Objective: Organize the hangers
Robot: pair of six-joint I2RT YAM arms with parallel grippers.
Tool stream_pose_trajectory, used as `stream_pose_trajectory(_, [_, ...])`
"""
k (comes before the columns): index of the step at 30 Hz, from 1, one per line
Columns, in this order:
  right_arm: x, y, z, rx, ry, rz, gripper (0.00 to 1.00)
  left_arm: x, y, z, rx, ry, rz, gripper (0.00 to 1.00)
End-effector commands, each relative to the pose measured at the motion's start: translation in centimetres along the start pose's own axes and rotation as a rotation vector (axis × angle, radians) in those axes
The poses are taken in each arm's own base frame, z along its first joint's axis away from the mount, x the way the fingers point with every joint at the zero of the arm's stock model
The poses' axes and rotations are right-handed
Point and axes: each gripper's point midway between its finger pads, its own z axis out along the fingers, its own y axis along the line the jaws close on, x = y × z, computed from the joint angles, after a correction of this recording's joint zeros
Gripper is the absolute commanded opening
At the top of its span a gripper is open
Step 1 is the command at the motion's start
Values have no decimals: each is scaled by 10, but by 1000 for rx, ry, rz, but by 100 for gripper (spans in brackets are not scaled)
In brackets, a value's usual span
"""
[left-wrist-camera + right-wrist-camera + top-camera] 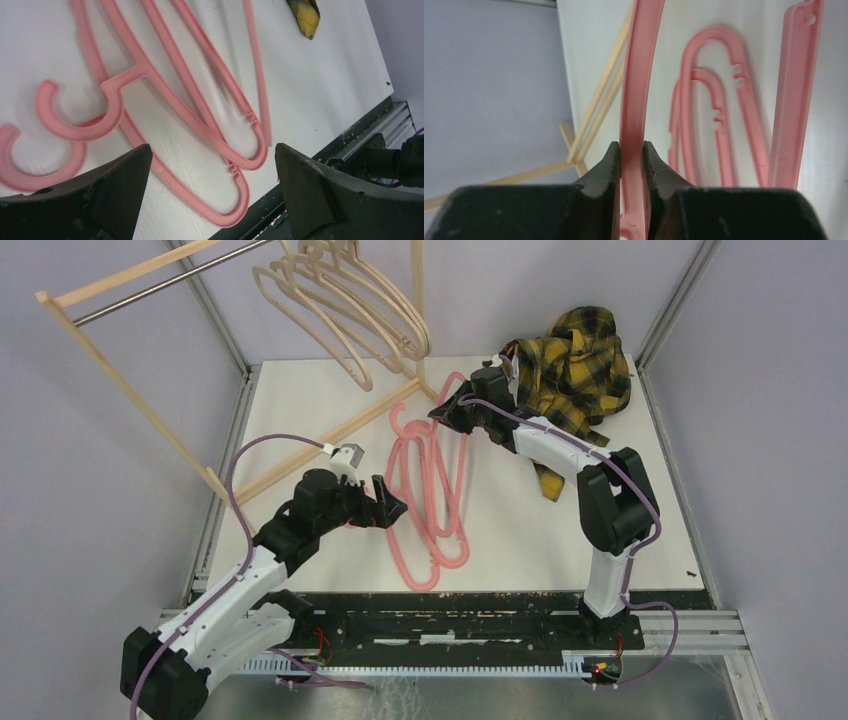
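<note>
Several pink hangers (430, 490) lie in a pile on the white table, hooks toward the left. Several beige hangers (345, 310) hang on the rack at the back. My right gripper (447, 408) is shut on the rim of one pink hanger (634, 90) at the pile's far end; its fingers (610, 162) pinch the bar from both sides. My left gripper (388, 502) is open and empty, just left of the pile, hovering over the pink hangers' rounded ends and hooks (75, 125). Its fingers (300, 185) stand wide apart.
A wooden rack (130, 370) with a metal rail stands at the back left, its foot (330, 440) lying across the table. A yellow plaid shirt (575, 365) is heaped at the back right. The table's front edge (350, 140) is close to the left gripper.
</note>
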Motion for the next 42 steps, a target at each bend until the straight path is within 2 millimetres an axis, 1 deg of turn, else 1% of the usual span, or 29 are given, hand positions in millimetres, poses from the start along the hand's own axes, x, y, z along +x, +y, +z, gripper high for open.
stream_pose_trajectory(1, [7, 50, 1, -187, 34, 112, 12, -29, -30, 19, 55, -117, 8, 99])
stream_pose_trajectory(6, [24, 66, 0, -270, 100, 170, 12, -23, -28, 40, 30, -101, 33, 99])
stream_pose_trajectory(10, [34, 74, -7, -305, 127, 186, 12, -14, -28, 55, 33, -84, 23, 99])
stream_pose_trajectory(15, [47, 89, -17, -371, 168, 234, 12, -5, -33, 68, 46, -65, 15, 99])
stream_pose_trajectory(17, [50, 91, -20, -388, 170, 260, 12, 2, -35, 72, 48, -53, 16, 99])
stream_pose_trajectory(19, [48, 92, -21, -403, 164, 287, 12, 10, -37, 76, 50, -37, 18, 98])
stream_pose_trajectory(21, [48, 96, -23, -421, 168, 304, 12, 19, -36, 77, 49, -15, 15, 83])
stream_pose_trajectory(23, [46, 99, -25, -435, 168, 311, 11, 27, -32, 76, 38, 2, 6, 63])
stream_pose_trajectory(24, [45, 99, -25, -436, 167, 313, 12, 30, -31, 76, 35, 9, 5, 48])
stream_pose_trajectory(26, [42, 100, -26, -445, 164, 320, 12, 35, -26, 73, 19, 13, 0, 12])
stream_pose_trajectory(27, [41, 101, -27, -448, 164, 321, 12, 36, -23, 71, 5, 11, -3, 4])
stream_pose_trajectory(29, [39, 98, -27, -443, 168, 317, 13, 37, -14, 65, -39, 0, -6, 3])
stream_pose_trajectory(30, [39, 95, -27, -435, 174, 307, 16, 36, -8, 62, -72, -6, -12, 3])
stream_pose_trajectory(32, [38, 80, -25, -381, 176, 287, 34, 35, 5, 54, -148, -18, -19, 3])
stream_pose_trajectory(35, [32, 39, -29, -254, 128, 236, 58, 27, 20, 40, -246, -52, -39, 3])
stream_pose_trajectory(37, [23, 11, -38, -171, 82, 175, 68, 24, 31, 29, -313, -66, -53, 3])
stream_pose_trajectory(39, [15, -20, -49, -46, 43, 75, 77, 18, 41, 18, -379, -92, -71, 3])
stream_pose_trajectory(42, [3, -58, -72, 151, -12, -120, 85, 11, 55, 0, -476, -139, -107, 3])
